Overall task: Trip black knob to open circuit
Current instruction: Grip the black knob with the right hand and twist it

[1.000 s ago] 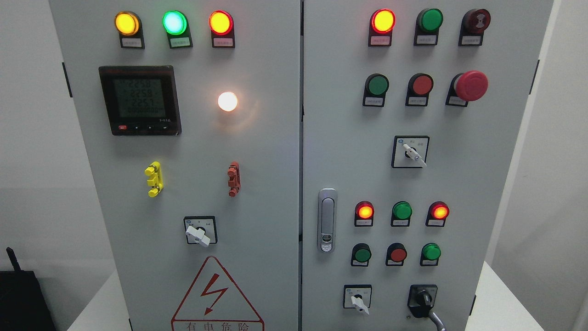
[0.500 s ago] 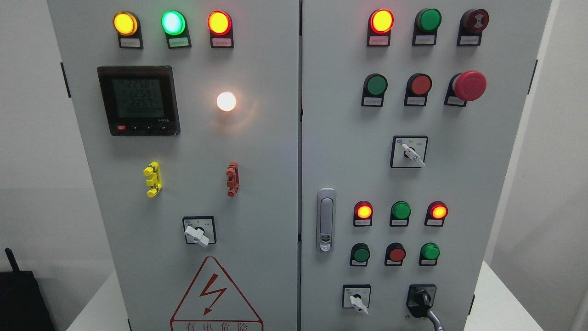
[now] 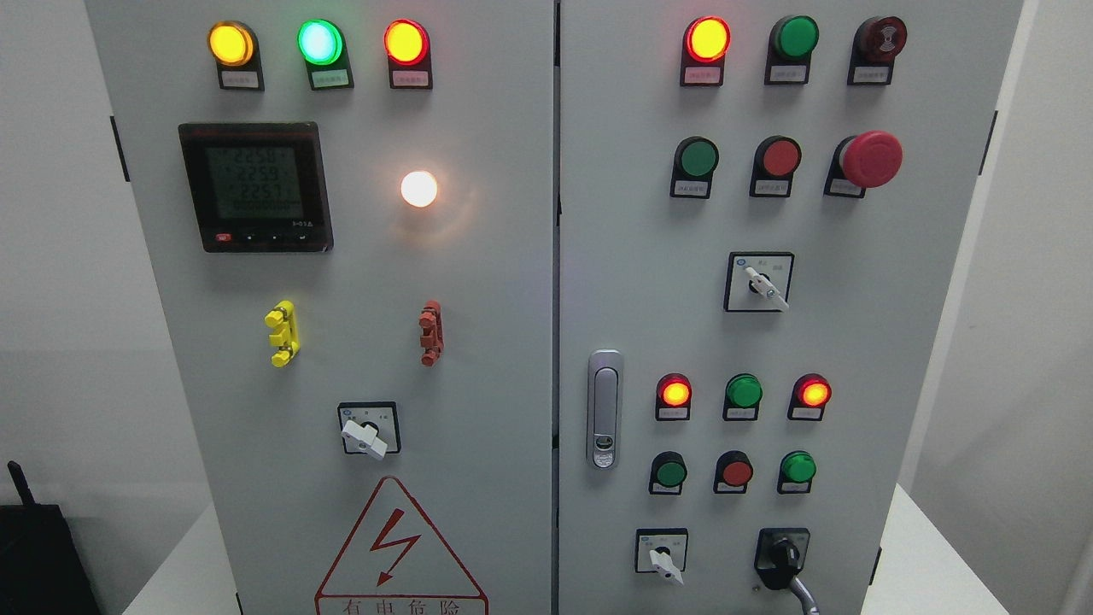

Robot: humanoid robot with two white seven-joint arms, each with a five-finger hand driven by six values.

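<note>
The black knob (image 3: 782, 557) sits at the lower right of the grey cabinet's right door (image 3: 854, 342), on a black square base, with a grey handle or cable running down-right from it to the bottom edge. No robot hand or arm shows anywhere in the head view.
White selector switches sit at the right door's middle (image 3: 760, 284), its bottom (image 3: 661, 555) and on the left door (image 3: 367, 434). A red mushroom button (image 3: 869, 159), a door latch (image 3: 604, 410), lit lamps and a meter (image 3: 254, 186) fill the panels. A black box (image 3: 38, 555) stands lower left.
The whole scene has shifted a few pixels to the left, as the camera turned slightly. Nothing on the panel has changed.
</note>
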